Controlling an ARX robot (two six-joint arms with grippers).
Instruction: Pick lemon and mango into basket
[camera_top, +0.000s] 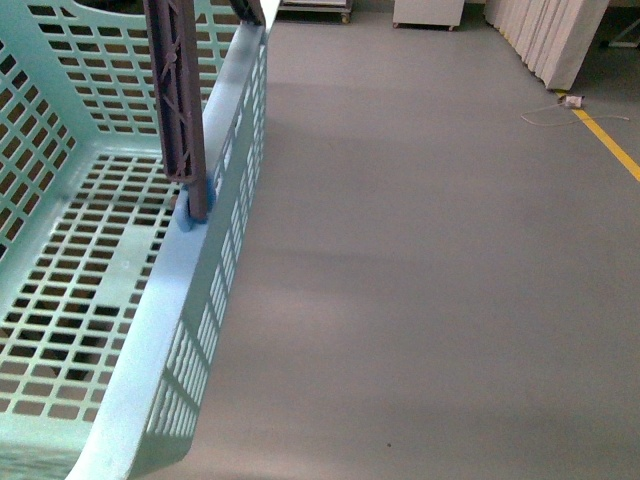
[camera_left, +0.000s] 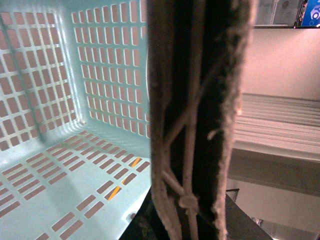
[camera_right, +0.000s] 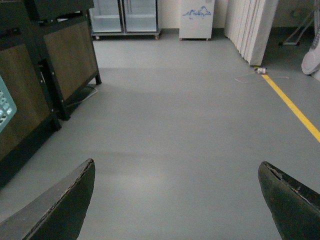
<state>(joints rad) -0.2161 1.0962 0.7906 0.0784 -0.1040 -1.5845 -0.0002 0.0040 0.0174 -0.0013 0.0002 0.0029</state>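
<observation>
The light turquoise basket fills the left of the front view, held off the floor, its brown handle standing up; its slotted inside is empty. In the left wrist view the basket's inside shows beside the handle, on which my left gripper is shut. My right gripper is open and empty, its two dark fingertips wide apart over bare grey floor. A corner of the basket shows at that view's edge. No lemon or mango is in view.
Grey floor stretches ahead, with a yellow line and a loose cable at the right. White panels stand far right. Dark wooden shelving, glass-door fridges and a white cabinet show in the right wrist view.
</observation>
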